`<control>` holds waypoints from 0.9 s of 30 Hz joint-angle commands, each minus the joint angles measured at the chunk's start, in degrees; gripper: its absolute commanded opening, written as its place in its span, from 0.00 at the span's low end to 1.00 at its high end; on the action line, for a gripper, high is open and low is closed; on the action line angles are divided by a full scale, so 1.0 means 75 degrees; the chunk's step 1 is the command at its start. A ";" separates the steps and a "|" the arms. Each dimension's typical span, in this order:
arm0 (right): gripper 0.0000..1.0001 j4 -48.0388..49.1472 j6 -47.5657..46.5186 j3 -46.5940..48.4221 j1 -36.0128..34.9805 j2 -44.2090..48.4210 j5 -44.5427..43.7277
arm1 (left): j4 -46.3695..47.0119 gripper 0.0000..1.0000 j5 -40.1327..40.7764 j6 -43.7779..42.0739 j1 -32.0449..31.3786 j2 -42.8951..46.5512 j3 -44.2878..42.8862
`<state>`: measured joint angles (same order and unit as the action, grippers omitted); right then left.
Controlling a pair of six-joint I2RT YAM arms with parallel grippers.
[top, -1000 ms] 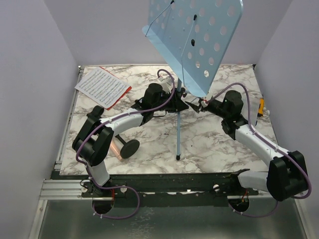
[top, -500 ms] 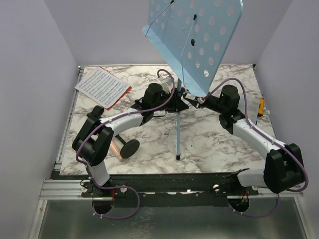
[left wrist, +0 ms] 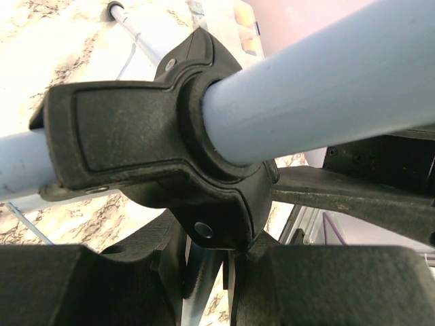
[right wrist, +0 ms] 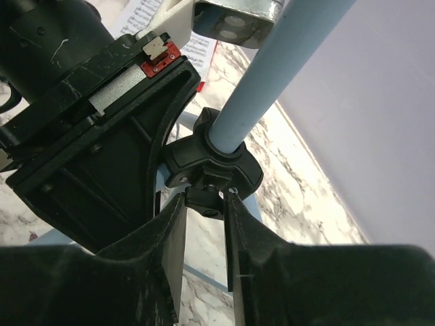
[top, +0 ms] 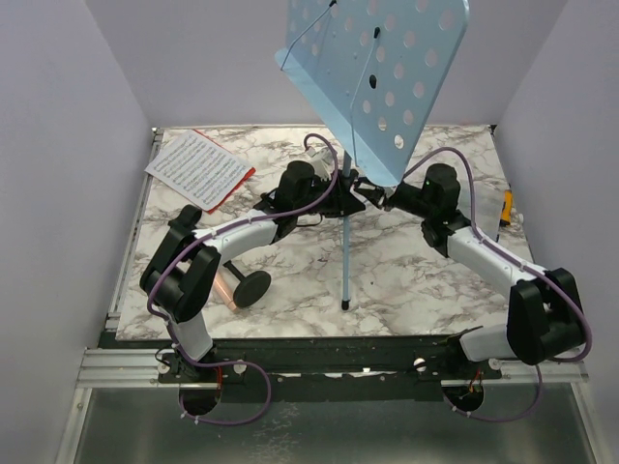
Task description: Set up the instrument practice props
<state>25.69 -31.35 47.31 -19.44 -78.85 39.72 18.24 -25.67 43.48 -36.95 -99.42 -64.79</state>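
The light blue perforated music stand (top: 382,68) stands upright mid-table on its thin pole (top: 345,251). My left gripper (top: 340,193) is shut on the stand at its black hub (left wrist: 170,149), with a thin leg strut between the fingers (left wrist: 224,272). From the right, my right gripper (right wrist: 205,204) has its fingertips against both sides of a small black tab under the hub (right wrist: 217,163). White sheet music (top: 196,166) lies on a red sheet (top: 232,188) at the far left. The pinkish microphone (top: 226,287) lies beside its black round base (top: 251,287) near the left arm.
One stand foot (top: 345,306) touches down near the table's front edge. A small orange-yellow item (top: 506,206) sits at the right edge. Lilac walls close in on three sides, and a metal rail (top: 126,365) runs along the front.
My right arm has swung left to the stand's hub and its jaws have narrowed onto the black tab. The left arm and the stand have not moved.
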 commanded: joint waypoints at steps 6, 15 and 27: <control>0.01 0.0023 0.3690 0.0672 0.0003 -0.0654 -0.1339 | -0.0615 0.00 -0.0362 0.0822 0.0052 0.0148 0.0110; 0.00 -0.0887 1.0677 0.0252 0.0719 -0.0251 -0.1538 | -0.0610 0.00 -0.0389 0.0837 0.0052 0.0177 0.0108; 0.00 -0.0818 1.8091 0.0898 0.1082 -0.1450 0.0857 | -0.0569 0.00 -0.0284 0.0788 0.0052 0.0248 0.0167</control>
<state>19.42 82.72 54.37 -11.22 -89.82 44.56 18.68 -26.13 44.29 -36.73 -99.42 -64.73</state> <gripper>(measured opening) 0.232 0.253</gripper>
